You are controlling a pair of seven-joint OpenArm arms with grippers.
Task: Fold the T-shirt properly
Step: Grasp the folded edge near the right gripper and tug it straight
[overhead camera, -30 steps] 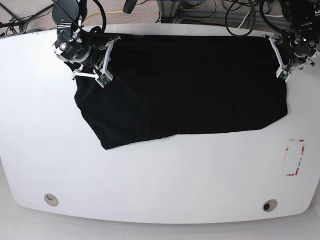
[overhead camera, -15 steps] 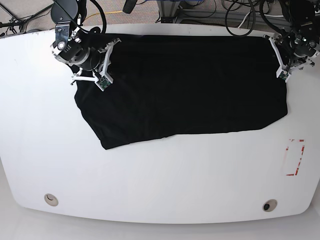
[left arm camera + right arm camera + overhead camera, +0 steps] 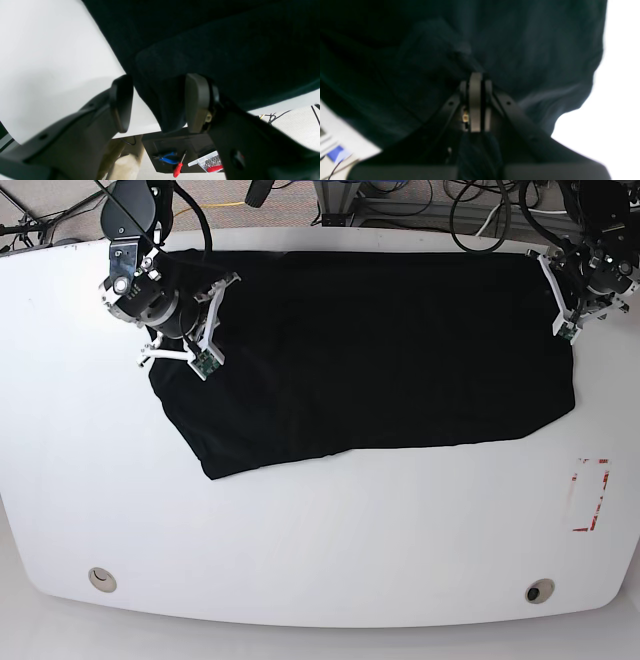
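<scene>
Pinching the T-shirt (image 3: pixel 370 350) with my right pincer (image 3: pixel 475 75) clamped on its corner, my left pincer (image 3: pixel 156 100) agape astride the opposite corner, cloth spread lengthwise across the table (image 3: pixel 320 530) between both.

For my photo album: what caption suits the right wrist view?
Right gripper pinched shut on the bunched black T-shirt above the white table.

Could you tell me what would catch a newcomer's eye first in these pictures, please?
The large black soft cloth T-shirt spread across the far half of the white oval table dominates the scene. The right gripper is pinched shut on a fold of it at the base view's upper left, while the left gripper stands open astride the cloth's edge at the upper right. A small red-marked rectangle sits near the table's right edge.
</scene>
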